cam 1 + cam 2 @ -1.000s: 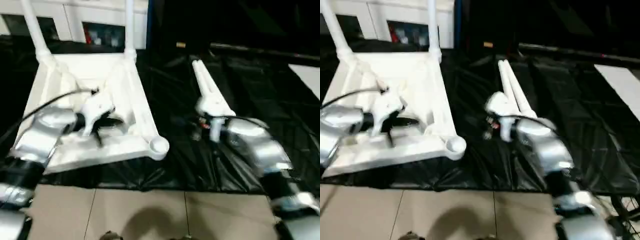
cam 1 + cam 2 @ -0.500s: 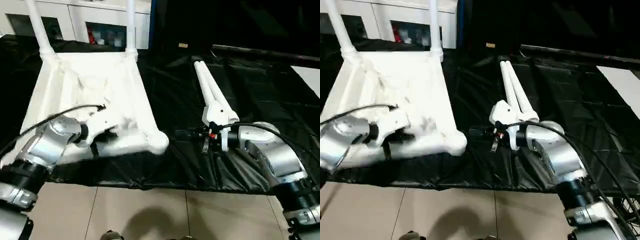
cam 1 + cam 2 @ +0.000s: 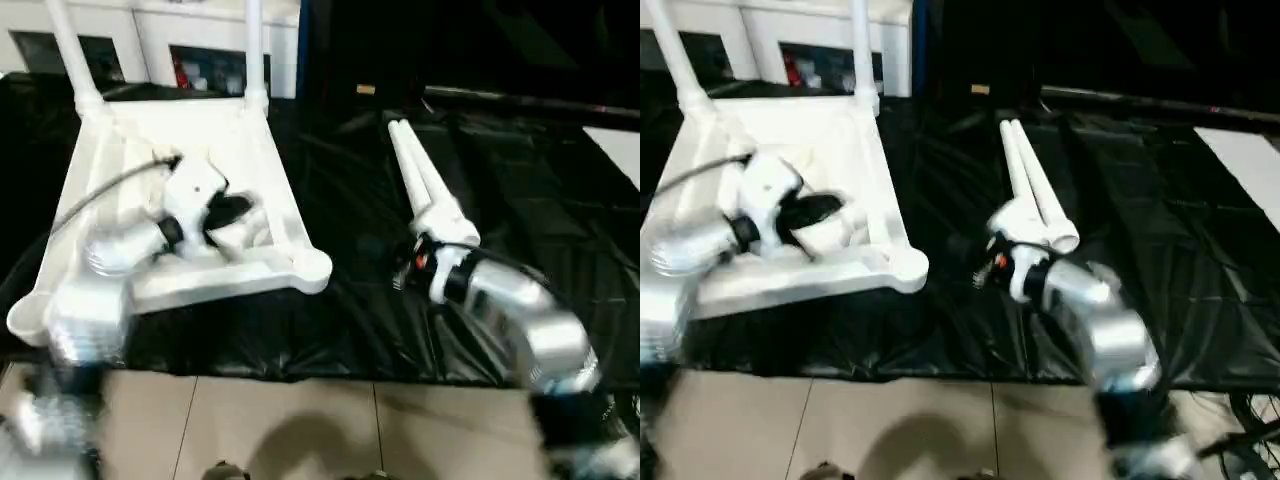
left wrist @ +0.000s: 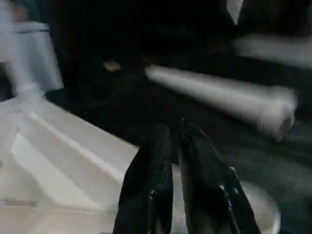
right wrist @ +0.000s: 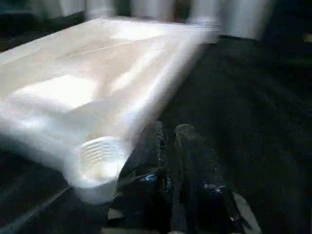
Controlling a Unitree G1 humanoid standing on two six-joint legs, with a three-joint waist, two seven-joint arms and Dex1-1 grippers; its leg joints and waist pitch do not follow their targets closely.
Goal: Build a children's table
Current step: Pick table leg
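The children's table top (image 3: 230, 130) lies upside down on the black cover, ribbed side up. Two legs (image 3: 255, 50) stand in its far corner sockets. The near right socket (image 3: 312, 268) is empty. Two loose legs (image 3: 420, 180) lie side by side to its right. My left gripper (image 3: 235, 208) hovers over the underside of the top, fingers (image 4: 156, 146) together with nothing between them. My right gripper (image 3: 402, 275) sits just in front of the loose legs' flared ends and points toward the empty socket (image 5: 100, 163). Its fingers (image 5: 187, 144) are together and hold nothing.
The black cover (image 3: 350, 200) drapes the large work table, whose front edge meets a tiled floor (image 3: 280, 430). White cabinets (image 3: 150, 40) stand behind. A white sheet (image 3: 620, 145) lies at the far right.
My left gripper has risen higher over the top's underside. The right forearm has swung in closer while its gripper stays by the loose legs' ends.
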